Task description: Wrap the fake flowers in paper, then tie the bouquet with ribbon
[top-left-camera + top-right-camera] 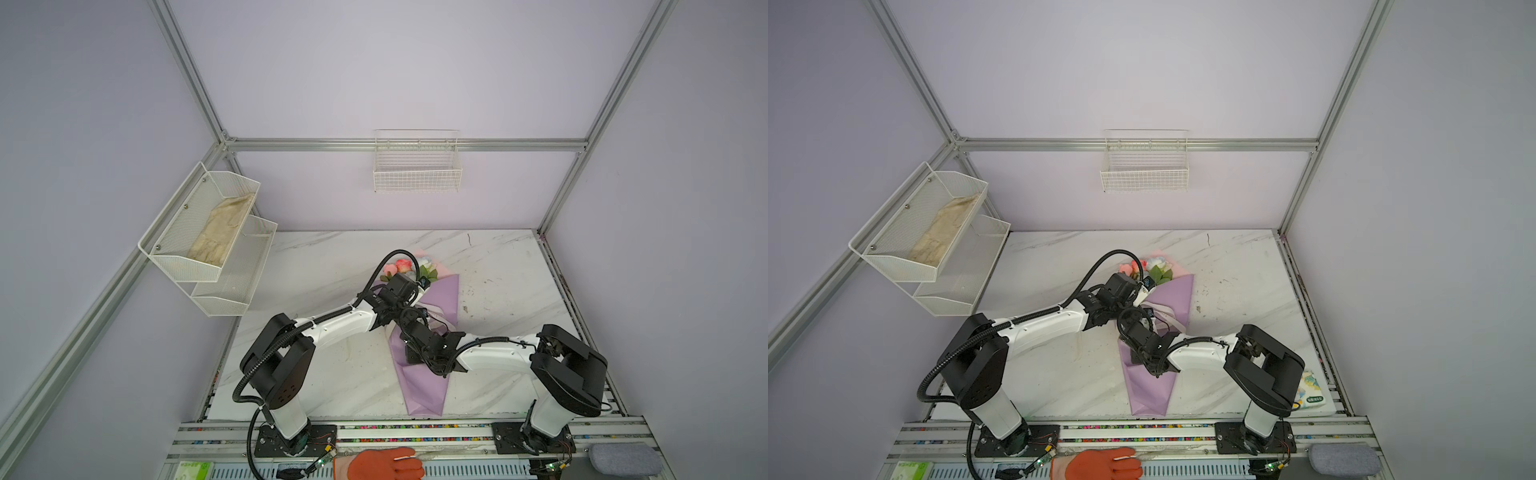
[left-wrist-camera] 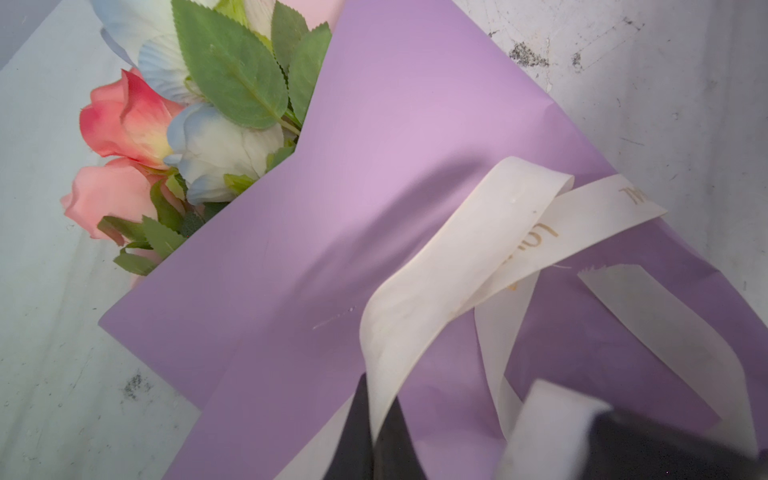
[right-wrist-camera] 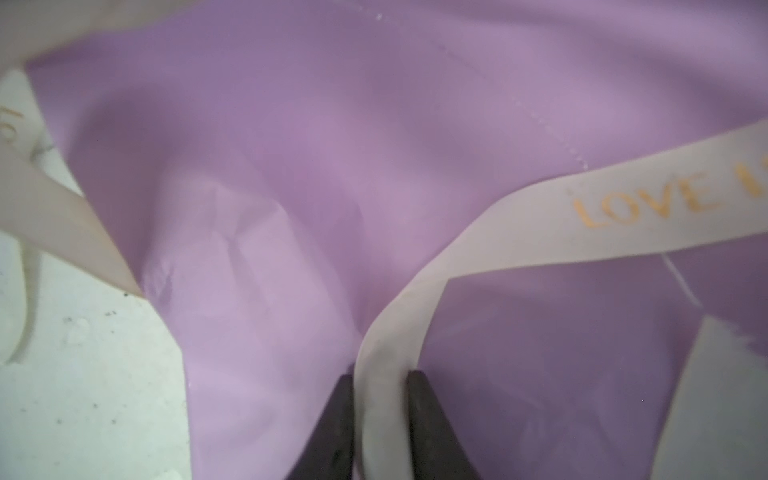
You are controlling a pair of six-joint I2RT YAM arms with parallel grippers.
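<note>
The bouquet (image 1: 442,291) lies on the marble table in both top views, wrapped in lilac paper (image 2: 374,145). Its fake flowers (image 2: 174,137), coral, pink and white-blue roses with green leaves, stick out at the far end (image 1: 1156,266). A cream ribbon (image 2: 457,266) with gold lettering loops over the wrap. In both top views the two arms meet above the middle of the wrap. My left gripper (image 2: 379,390) is shut on one ribbon strand. My right gripper (image 3: 380,374) is closing on another strand (image 3: 540,224), just above the paper.
A white mesh shelf (image 1: 199,232) holding a beige cloth hangs on the left wall. A wire basket (image 1: 417,166) hangs on the back wall. An orange-gloved hand (image 1: 382,463) rests at the front rail, with a grey pad (image 1: 623,459) and a tissue pack (image 1: 1308,388) to the right.
</note>
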